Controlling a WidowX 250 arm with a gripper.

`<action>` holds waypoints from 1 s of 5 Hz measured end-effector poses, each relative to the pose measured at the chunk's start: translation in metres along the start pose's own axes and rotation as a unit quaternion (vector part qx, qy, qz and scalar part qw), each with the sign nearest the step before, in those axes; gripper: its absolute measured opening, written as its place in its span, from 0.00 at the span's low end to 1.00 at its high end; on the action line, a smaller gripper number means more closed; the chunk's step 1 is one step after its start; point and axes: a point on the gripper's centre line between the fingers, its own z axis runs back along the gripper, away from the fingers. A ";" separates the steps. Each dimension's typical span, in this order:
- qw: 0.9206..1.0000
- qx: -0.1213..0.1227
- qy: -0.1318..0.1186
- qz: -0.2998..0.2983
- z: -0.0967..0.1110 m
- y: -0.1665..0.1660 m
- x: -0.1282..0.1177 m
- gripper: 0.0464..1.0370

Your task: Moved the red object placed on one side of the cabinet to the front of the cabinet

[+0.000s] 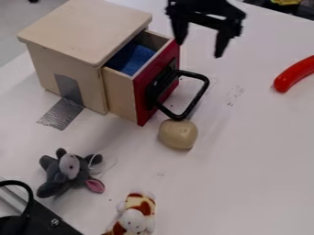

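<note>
My gripper [201,48] hangs at the top of the view, right of the cabinet, its two fingers spread apart with nothing between them. The red object [294,75], a smooth curved piece, lies on the table at the right edge and is partly cut off there. The small wooden cabinet [86,30] stands at the upper left. Its red-fronted drawer [140,103] is pulled out, with a black handle and a blue thing [140,59] inside. The gripper is between the cabinet and the red object, apart from both.
A beige, potato-like object [178,134] sits just below the drawer handle. A grey plush toy [69,172] lies at lower left, and a white and brown plush [135,215] at the bottom. Black equipment [36,220] occupies the lower left corner. Silver tape [62,113] runs from the cabinet onto the table.
</note>
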 end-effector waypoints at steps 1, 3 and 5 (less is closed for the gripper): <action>1.000 -0.004 0.007 -0.026 -0.022 -0.039 0.037 0.96; 0.999 -0.014 0.028 -0.043 -0.066 -0.078 0.068 0.96; 0.998 -0.016 0.033 -0.056 -0.090 -0.087 0.083 0.96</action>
